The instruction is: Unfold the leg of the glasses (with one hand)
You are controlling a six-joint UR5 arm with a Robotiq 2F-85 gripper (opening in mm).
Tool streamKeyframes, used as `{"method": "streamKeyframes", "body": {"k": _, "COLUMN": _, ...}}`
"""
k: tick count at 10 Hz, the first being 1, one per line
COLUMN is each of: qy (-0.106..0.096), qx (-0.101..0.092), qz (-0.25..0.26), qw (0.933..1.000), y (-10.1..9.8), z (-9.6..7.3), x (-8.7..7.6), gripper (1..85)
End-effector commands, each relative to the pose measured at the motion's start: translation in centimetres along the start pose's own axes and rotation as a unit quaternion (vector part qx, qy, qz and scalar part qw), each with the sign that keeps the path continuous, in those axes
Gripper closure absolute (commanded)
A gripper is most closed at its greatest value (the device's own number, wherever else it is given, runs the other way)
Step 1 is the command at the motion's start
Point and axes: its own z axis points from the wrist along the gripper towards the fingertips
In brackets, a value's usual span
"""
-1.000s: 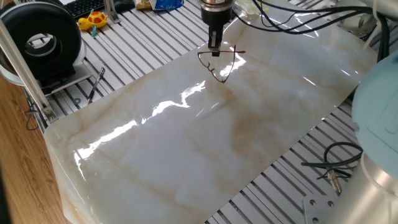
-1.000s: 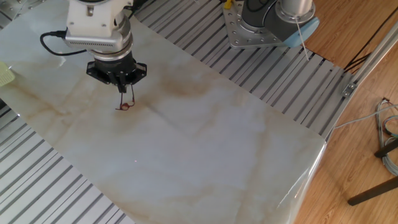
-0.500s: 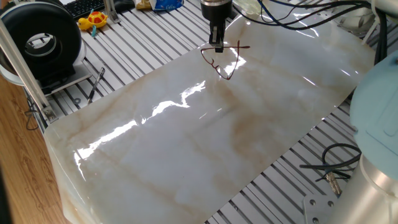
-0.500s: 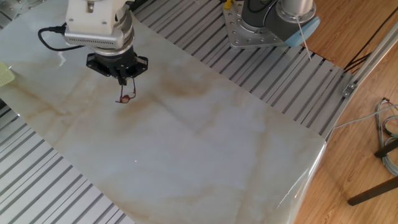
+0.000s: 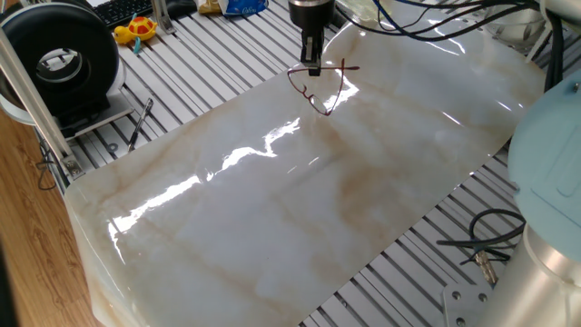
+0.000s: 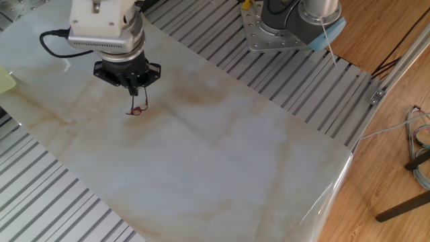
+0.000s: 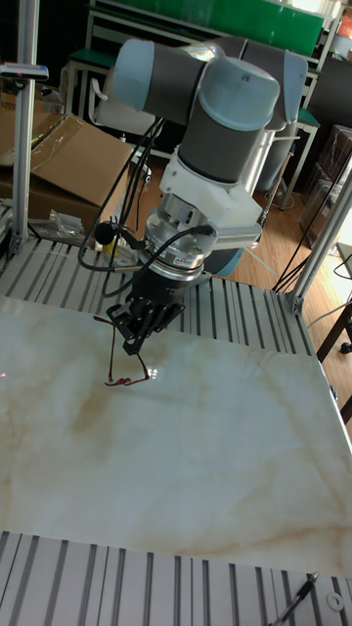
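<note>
nearest in the tall fixed view, the grey slotted metal of the bench is seen, then bare marbled sheet. beyond that bare stretch, the glasses (image 7: 130,377) are found hanging just under the hand (image 7: 131,342), their lower rims close to or touching the sheet; contact cannot be confirmed. in one fixed view the glasses (image 5: 320,86) are seen below the hand (image 5: 311,69), with one thin leg splayed out beside the lenses. the fingers are drawn narrow and appear pinched on part of the wire frame; which part is too small to tell. in the other fixed view the glasses (image 6: 137,108) dangle under the hand (image 6: 135,89). the step is judged to be the swinging-open of a leg. it would be done well by a slow arc about the hinge, the frame kept braced lightly on the sheet and twisting avoided. farther back stands the grey arm (image 7: 230,108).
</note>
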Motion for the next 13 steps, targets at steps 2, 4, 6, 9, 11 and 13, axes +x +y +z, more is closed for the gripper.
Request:
{"method": "streamKeyframes", "body": {"k": 2, "qy": 0.004, "qx": -0.001, "qz": 0.015, "qw": 0.9999, "y": 0.2, "z": -0.6, "x": 0.2, "gripper": 84.3}}
{"method": "streamKeyframes", "body": {"k": 4, "qy": 0.007, "qx": 0.020, "qz": 0.017, "qw": 0.9996, "y": -0.5, "z": -1.3, "x": 0.4, "gripper": 84.3}}
{"method": "streamKeyframes", "body": {"k": 6, "qy": -0.021, "qx": 0.011, "qz": 0.005, "qw": 0.9997, "y": -0.9, "z": 0.3, "x": -1.2, "gripper": 84.3}}
{"method": "streamKeyframes", "body": {"k": 9, "qy": -0.046, "qx": -0.004, "qz": -0.009, "qw": 0.9989, "y": -0.5, "z": 1.0, "x": -2.7, "gripper": 84.3}}
{"method": "streamKeyframes", "body": {"k": 11, "qy": -0.057, "qx": 0.002, "qz": -0.012, "qw": 0.9983, "y": -0.8, "z": 1.0, "x": -3.3, "gripper": 84.3}}
{"method": "streamKeyframes", "body": {"k": 13, "qy": -0.051, "qx": 0.004, "qz": -0.008, "qw": 0.9987, "y": -0.9, "z": 1.0, "x": -3.0, "gripper": 84.3}}
